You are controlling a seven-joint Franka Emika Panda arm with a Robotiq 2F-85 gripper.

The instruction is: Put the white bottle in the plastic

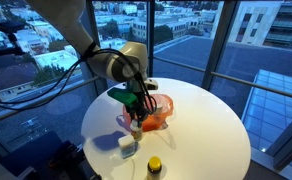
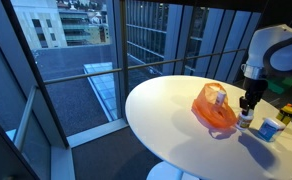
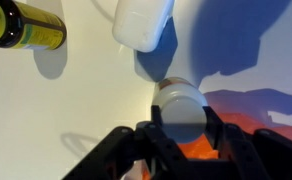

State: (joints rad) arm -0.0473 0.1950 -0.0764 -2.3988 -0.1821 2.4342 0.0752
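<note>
The white bottle (image 3: 181, 108) sits between my gripper's (image 3: 182, 128) two black fingers, which are closed against its sides. In both exterior views the gripper (image 1: 136, 118) (image 2: 247, 108) points down over the round white table, with the bottle (image 2: 246, 120) low at the tabletop, right beside the orange plastic bag (image 1: 157, 112) (image 2: 214, 108). The bag lies crumpled on the table, and its edge shows under the fingers in the wrist view (image 3: 261, 135). The bottle touches the table.
A small white container (image 1: 127, 145) (image 2: 270, 129) (image 3: 144, 22) stands close to the bottle. A dark bottle with a yellow cap (image 1: 154, 165) (image 2: 287, 113) (image 3: 21, 25) stands near the table's edge (image 1: 101, 160). Glass windows surround the table.
</note>
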